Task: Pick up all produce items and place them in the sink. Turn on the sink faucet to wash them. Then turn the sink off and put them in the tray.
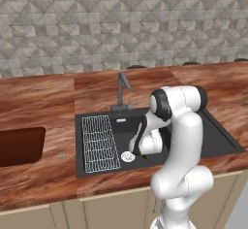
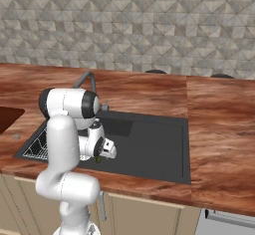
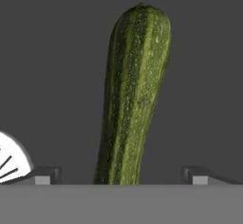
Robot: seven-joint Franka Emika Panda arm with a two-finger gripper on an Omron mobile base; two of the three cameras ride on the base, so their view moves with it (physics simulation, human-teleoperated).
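Gripper (image 3: 121, 178) spread open astride the dark-green striped cucumber (image 3: 133, 95) on the black sink basin (image 1: 213, 136) floor, drain at 8 o'clock—descend centred, then close.

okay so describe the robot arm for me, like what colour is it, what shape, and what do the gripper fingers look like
The arm is glossy white, built of thick rounded tube segments with bulbous elbows. Black bands ring its joints, clearest at the top shoulder-like joint. No cables are visible. The gripper has two small fingertips, blocky and grey with squared ends, seen in the hand view.
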